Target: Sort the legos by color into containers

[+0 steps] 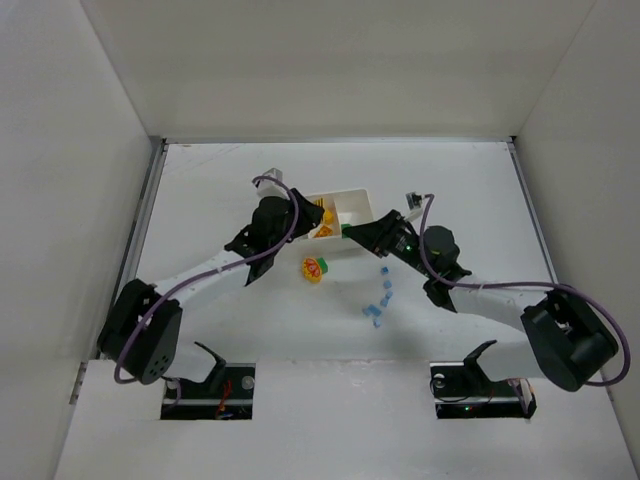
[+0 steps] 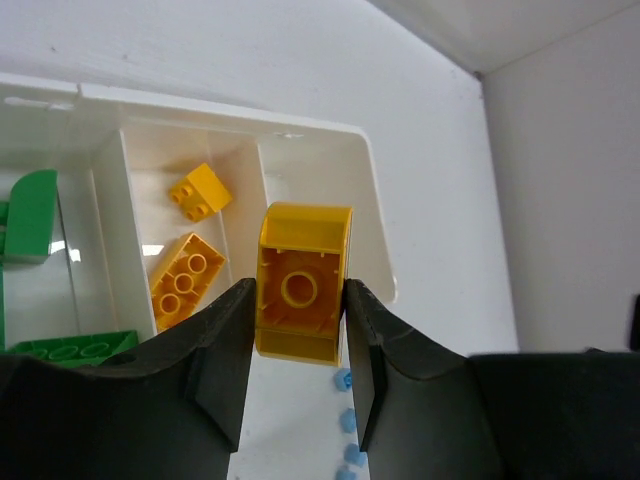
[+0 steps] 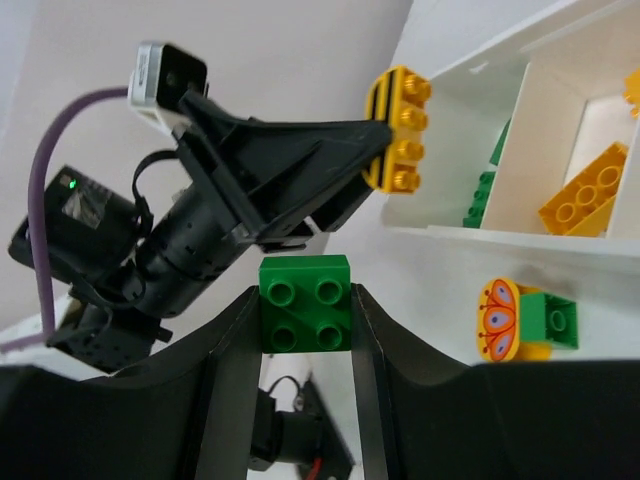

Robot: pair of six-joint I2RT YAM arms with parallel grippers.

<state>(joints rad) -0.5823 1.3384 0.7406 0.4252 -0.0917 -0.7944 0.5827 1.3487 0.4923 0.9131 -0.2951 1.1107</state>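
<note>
The white three-compartment tray (image 1: 352, 195) lies mid-table. In the left wrist view, its middle compartment (image 2: 130, 160) holds two yellow bricks (image 2: 198, 190) and green bricks (image 2: 30, 215) lie in the one to the left. My left gripper (image 2: 298, 300) is shut on a yellow brick (image 2: 303, 280) above the tray's left part, toward its back edge. My right gripper (image 3: 305, 305) is shut on a green four-stud brick (image 3: 305, 303) over the near edge of the tray's right compartment; it shows from above too (image 1: 347, 231). A yellow-green cluster with a red-orange print (image 1: 315, 267) lies on the table. Pale blue bricks (image 1: 380, 298) lie to its right.
White walls enclose the table on three sides. The left arm (image 3: 200, 220) with its purple cable hangs close in front of my right gripper. The two grippers are close together over the tray.
</note>
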